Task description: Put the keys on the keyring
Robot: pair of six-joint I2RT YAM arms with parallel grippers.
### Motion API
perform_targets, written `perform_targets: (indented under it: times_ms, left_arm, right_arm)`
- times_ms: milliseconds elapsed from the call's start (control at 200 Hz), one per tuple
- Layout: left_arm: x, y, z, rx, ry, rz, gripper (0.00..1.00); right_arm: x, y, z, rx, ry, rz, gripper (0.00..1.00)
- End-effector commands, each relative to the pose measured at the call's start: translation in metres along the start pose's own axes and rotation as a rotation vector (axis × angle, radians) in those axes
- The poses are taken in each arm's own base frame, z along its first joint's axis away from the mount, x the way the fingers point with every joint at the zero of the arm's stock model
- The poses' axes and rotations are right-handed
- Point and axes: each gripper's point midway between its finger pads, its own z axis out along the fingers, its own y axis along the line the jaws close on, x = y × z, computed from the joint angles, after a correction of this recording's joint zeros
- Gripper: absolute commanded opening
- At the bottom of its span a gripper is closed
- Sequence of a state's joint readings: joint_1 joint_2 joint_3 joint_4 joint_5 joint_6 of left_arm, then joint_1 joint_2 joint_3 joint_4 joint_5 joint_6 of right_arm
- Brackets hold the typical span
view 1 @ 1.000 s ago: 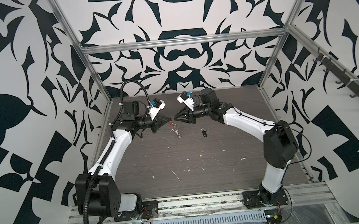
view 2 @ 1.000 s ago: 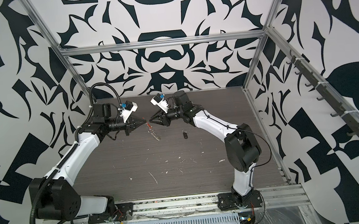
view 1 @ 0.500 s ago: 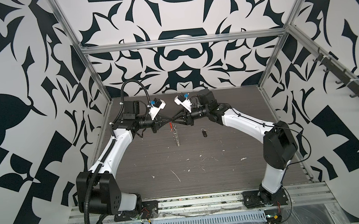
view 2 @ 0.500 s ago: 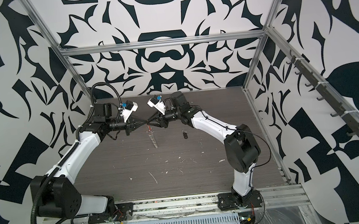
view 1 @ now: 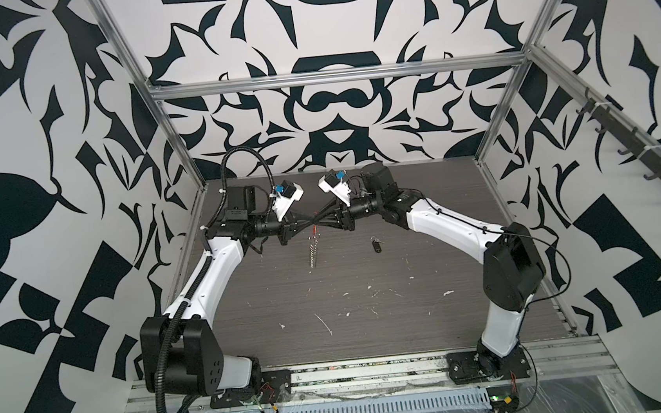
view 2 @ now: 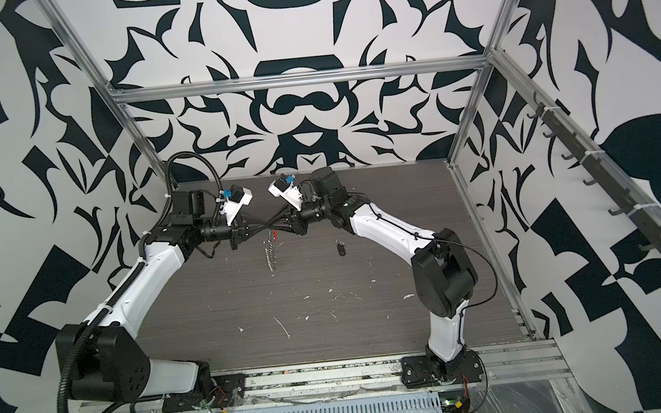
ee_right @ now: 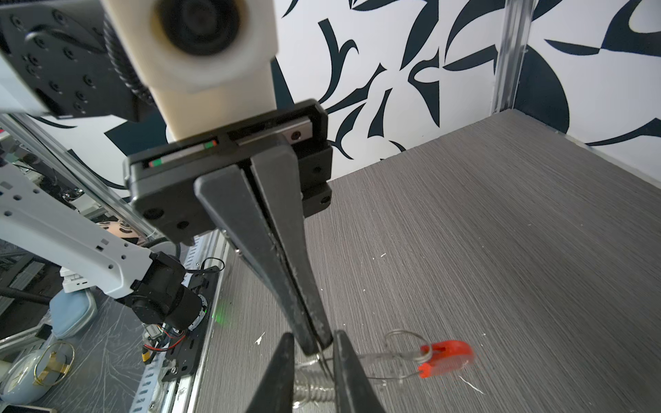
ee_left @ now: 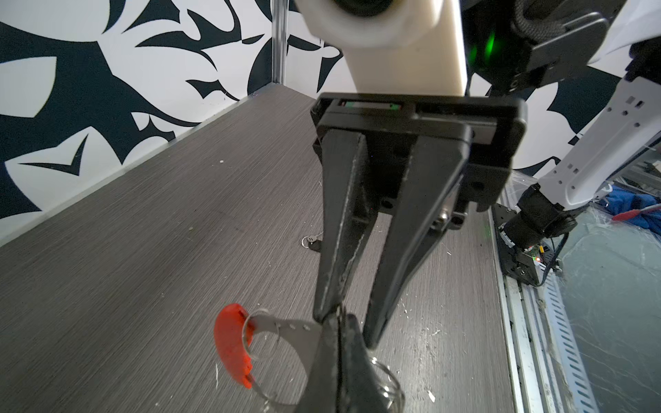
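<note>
Far centre, off the surface (view 1: 371, 314): left tool (ee_right: 316, 348) pinches keyring (view 1: 313, 250), chain hanging. Right tool (ee_left: 347, 329) part-spread, straddling that pinch. Black key (view 1: 375, 247) lies on surface, right of both tools, nearer right arm, long axis near-far.

The keyring (view 1: 313, 252) is silvery with a red section, the key (view 1: 375, 247) black, the table (view 1: 412, 323) grey wood-grain.

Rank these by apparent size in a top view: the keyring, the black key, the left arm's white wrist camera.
1. left arm's white wrist camera, largest
2. keyring, hanging edge-on as a thin strip
3. black key, clearly smallest
</note>
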State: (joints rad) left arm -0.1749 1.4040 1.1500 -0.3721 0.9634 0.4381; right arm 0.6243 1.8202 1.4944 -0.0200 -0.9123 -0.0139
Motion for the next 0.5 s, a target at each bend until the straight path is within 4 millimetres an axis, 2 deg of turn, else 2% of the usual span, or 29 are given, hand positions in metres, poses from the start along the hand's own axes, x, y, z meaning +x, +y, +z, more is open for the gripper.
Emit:
perform_targets:
  times_ms: [0,130,495]
  left_arm:
    - [-0.0162,-0.0084,-0.0068,0.027,-0.031,0.033,0.00]
    - [-0.0180,-0.0088,-0.0079,0.028,-0.035,0.035,0.00]
    - [-0.0217,-0.0111,-0.0071,0.060,-0.048,0.014,0.00]
  right_arm:
    - [-0.0101,0.0042,-0.0070,0.013,-0.010,-0.048,0.27]
    - [-0.0101,0.0020,-0.0141,0.027,-0.019,-0.052,0.29]
    - [-0.0171,0.0041,-0.0076,-0.008,-0.035,-0.036,0.26]
